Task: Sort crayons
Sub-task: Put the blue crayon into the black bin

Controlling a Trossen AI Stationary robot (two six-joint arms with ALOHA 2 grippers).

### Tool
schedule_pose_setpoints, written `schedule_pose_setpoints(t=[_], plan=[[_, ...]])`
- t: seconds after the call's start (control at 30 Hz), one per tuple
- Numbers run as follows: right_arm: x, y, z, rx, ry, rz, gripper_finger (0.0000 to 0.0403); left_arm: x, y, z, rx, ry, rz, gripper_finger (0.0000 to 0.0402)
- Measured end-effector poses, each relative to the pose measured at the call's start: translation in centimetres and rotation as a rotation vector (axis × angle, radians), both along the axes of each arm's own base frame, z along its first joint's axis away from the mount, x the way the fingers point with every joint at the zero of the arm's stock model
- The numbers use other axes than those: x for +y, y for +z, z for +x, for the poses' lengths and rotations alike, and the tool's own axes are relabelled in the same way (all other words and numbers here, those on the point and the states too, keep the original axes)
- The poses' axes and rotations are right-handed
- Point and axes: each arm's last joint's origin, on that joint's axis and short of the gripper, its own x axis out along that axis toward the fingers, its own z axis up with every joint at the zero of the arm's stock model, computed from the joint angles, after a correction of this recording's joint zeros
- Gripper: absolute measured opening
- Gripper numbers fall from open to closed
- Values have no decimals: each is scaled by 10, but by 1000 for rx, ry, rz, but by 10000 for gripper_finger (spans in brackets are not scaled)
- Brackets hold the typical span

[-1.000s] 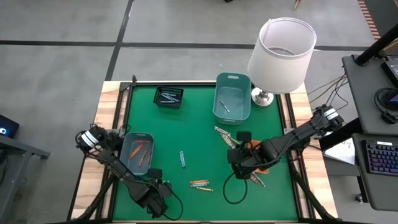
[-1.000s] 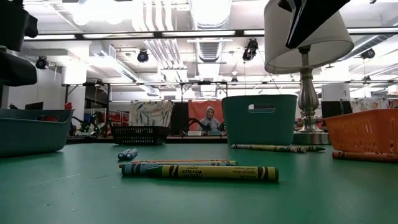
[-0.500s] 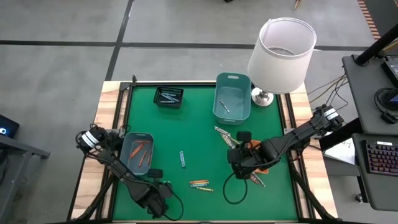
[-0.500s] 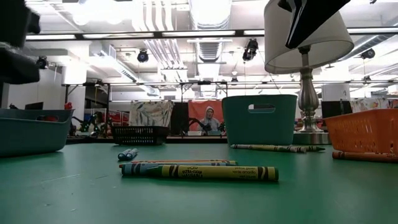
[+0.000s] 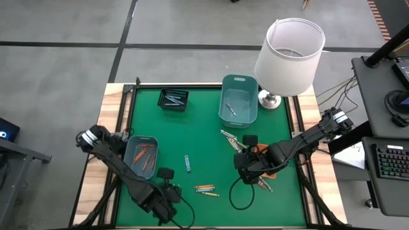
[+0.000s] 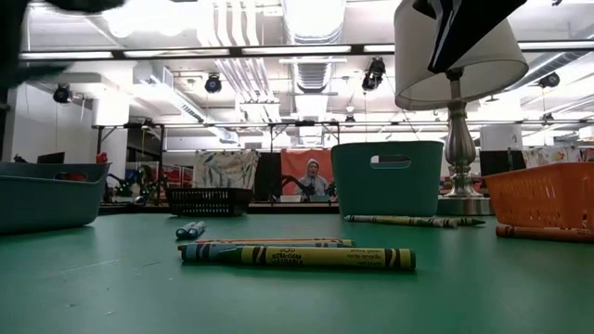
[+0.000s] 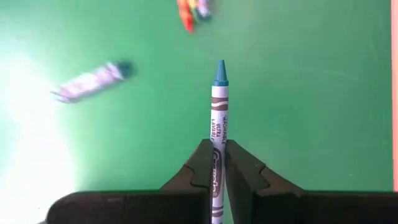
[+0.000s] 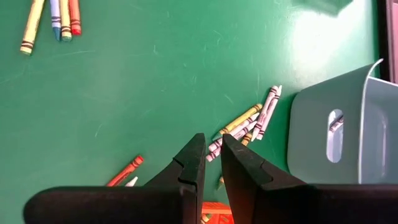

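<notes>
— Green felt all over the table (image 5: 204, 128); where is the left gripper (image 7: 217, 163)?
— Near the front edge, left of centre. Its fingers are pinched tight on a blue crayon (image 7: 218, 124), the tip pointing out past them, above the felt.
— And the right gripper (image 8: 211, 155)?
— Right of centre, over the loose pile (image 5: 234, 142). Its fingers stand a narrow slit apart with nothing between them.
— Other crayons?
— A small bunch (image 5: 205, 189) lies near the front, one blue one (image 5: 187, 163) alone mid-table. Orange ones sit in the grey bin (image 5: 131, 167) at left, pale ones in the black tray (image 5: 172, 99), one in the teal bin (image 5: 225, 110) by the lamp (image 5: 289, 48).
</notes>
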Motion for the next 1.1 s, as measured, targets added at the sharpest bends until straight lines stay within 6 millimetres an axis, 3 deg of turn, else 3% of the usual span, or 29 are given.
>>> schedule_pose_setpoints(t=[0.2, 0.5, 0.87, 1.1], plan=[[0, 0, 0, 3, 2, 6, 43, 34, 39, 4, -26, -57, 102, 1], [0, 0, 0, 2, 2, 6, 43, 119, 70, 19, -3, -105, 205, 1], [0, 0, 0, -4, -10, 13, 43, 254, 79, 35, 112, -75, 284, 0], [0, 0, 0, -8, -25, 19, 43, 346, 73, 21, 120, -12, 206, 0]])
